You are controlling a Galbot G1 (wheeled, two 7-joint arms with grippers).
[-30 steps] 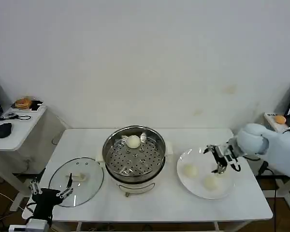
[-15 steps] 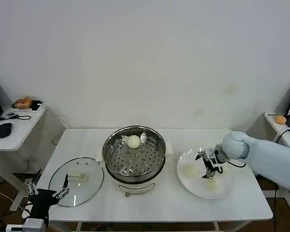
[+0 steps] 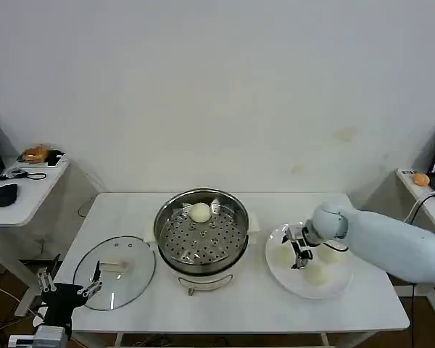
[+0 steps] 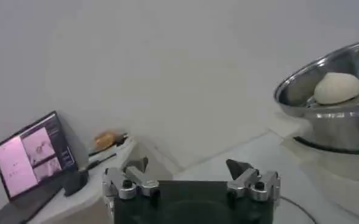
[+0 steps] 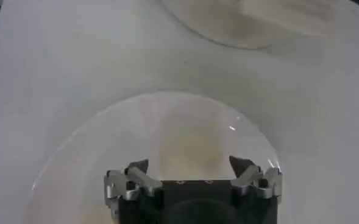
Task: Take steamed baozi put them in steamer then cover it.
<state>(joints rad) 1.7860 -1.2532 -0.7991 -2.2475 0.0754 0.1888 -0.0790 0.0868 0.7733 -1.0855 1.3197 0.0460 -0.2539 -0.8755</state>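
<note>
A white table (image 3: 239, 304) stood against a plain wall; the shiny perforated steamer (image 3: 201, 230) held one smooth baozi (image 3: 200, 212); the glass cover (image 3: 114, 272) lay beside it; three more buns (image 3: 317, 274) sat on a white plate (image 3: 284, 275). The right gripper (image 3: 299, 251) hovered over them, jaws spread, empty; the left gripper (image 3: 67, 288) waited open near the cover.

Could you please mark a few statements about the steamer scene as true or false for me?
1. One baozi lies in the steamer. True.
2. The cover sits on the steamer. False: it lies on the table, on the robot's left.
3. The right gripper hovers over the plate with jaws open. True.
4. The left gripper grips the cover's handle. False: it is open, at the table's edge.
</note>
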